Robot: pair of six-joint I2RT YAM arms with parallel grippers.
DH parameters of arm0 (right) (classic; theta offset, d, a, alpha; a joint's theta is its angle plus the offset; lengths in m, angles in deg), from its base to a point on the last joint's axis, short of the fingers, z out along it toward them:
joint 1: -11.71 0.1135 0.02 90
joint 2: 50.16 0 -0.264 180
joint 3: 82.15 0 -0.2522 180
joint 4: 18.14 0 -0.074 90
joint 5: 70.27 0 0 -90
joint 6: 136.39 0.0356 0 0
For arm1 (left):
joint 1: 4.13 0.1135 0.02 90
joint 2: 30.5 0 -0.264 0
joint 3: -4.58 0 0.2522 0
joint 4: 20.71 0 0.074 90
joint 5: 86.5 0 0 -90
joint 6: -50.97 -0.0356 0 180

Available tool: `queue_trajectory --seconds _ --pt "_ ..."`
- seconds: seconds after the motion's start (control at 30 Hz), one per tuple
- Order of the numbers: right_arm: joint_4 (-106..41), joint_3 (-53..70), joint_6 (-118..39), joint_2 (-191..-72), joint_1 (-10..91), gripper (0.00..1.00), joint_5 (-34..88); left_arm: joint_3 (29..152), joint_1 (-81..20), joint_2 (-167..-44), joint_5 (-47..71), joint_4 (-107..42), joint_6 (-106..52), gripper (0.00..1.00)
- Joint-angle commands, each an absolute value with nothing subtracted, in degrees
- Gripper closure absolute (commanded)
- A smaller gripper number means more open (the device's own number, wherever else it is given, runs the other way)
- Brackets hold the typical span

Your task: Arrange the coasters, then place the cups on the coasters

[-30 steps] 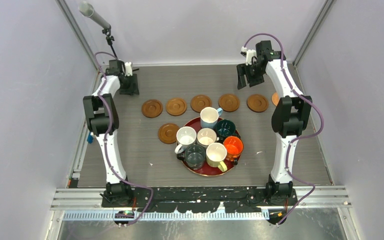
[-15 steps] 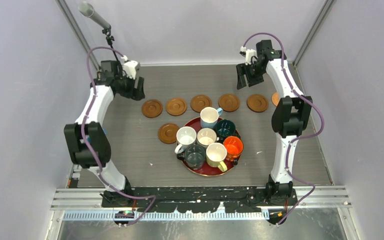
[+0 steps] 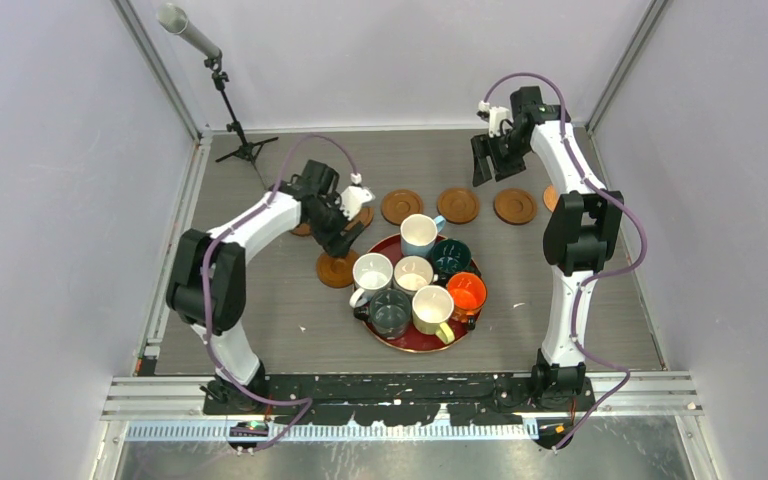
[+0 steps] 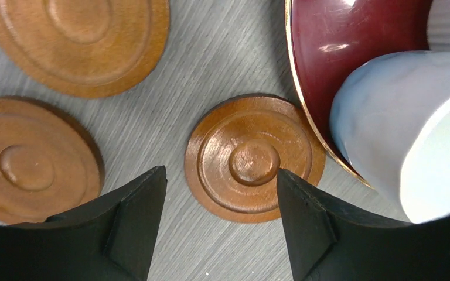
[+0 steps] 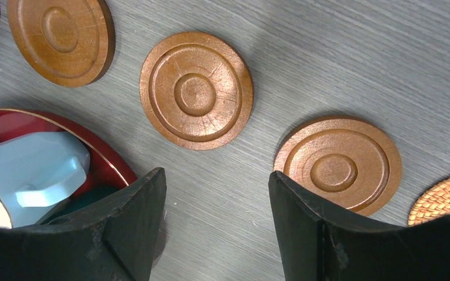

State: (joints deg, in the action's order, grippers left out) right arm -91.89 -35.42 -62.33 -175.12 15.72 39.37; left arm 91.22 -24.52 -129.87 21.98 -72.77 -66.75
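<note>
Under the spread left jaws, one coaster (image 4: 254,159) off-centre in their gap, untouched.

grey wood-grain table (image 3: 290,310): dark red round tray (image 3: 407,344) mid-table, toward the near edge. row of brown coasters (image 3: 458,205) across the far half, its left end partly hidden. one more coaster (image 3: 337,270) just beside the tray's left rim. woven orange disc (image 5: 442,202) by the right edge. mic stand tripod (image 3: 245,150) at the far-left corner.
</note>
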Motion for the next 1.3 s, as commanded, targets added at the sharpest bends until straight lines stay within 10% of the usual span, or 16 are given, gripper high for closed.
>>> queue_trajectory --seconds 0.0,0.67,1.27 --pt "-91.83 -34.87 -63.1 -169.75 15.9 0.31 40.17 90.36 -27.45 -132.78 15.13 -67.94 -67.75 0.31" --pt "-91.85 -36.63 -61.26 -171.36 15.85 0.31 40.39 77.27 -26.9 -128.62 7.01 -69.88 -74.02 0.55" --pt "-91.28 -36.68 -60.24 -172.72 15.88 0.31 40.8 90.64 5.03 -138.78 3.89 -71.6 -76.17 0.57"
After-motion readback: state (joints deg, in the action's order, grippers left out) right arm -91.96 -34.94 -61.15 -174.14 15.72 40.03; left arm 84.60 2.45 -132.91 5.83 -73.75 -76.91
